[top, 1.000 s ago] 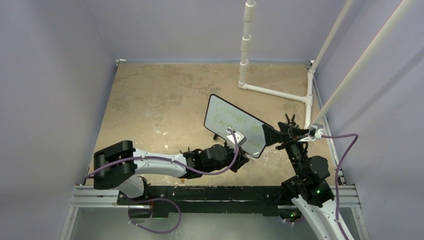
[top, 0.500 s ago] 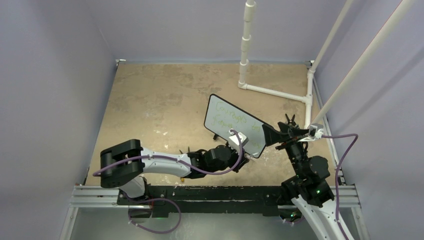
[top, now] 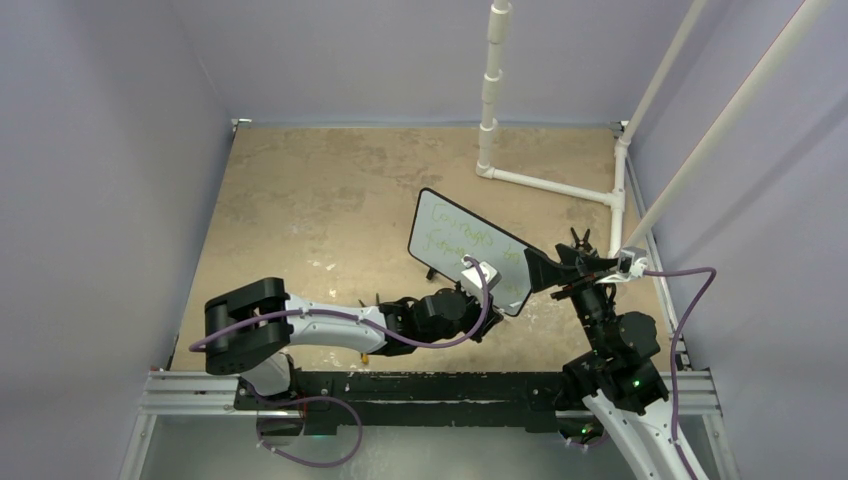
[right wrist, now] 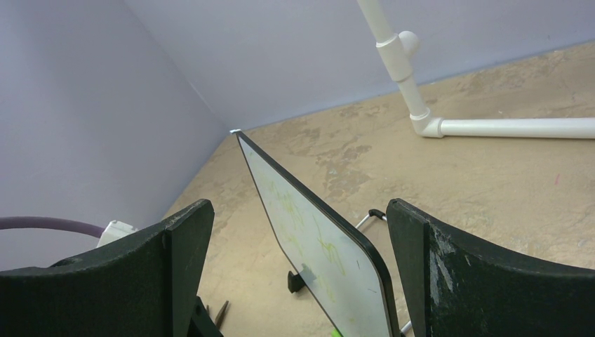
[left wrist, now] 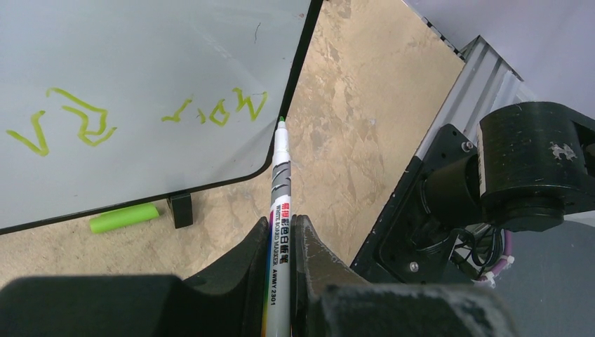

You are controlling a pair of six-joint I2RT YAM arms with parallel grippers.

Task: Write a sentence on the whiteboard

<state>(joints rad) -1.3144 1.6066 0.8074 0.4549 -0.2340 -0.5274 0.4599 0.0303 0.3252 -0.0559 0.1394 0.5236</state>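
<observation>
The whiteboard (top: 452, 238) stands on the table (top: 300, 200), right of centre. Its long axis runs far-left to near-right, and the green sentence (top: 462, 243) faces the left arm. The left gripper (left wrist: 281, 232) clamps a marker (left wrist: 281, 175) whose tip is beside the board's corner. The right gripper (right wrist: 300, 210) gapes wide just beyond the board's near end. The left wrist view shows a green cap (left wrist: 124, 217) by a foot.

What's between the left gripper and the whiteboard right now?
Only the marker that the left gripper clamps; in the left wrist view its green tip sits at the whiteboard's edge.
</observation>
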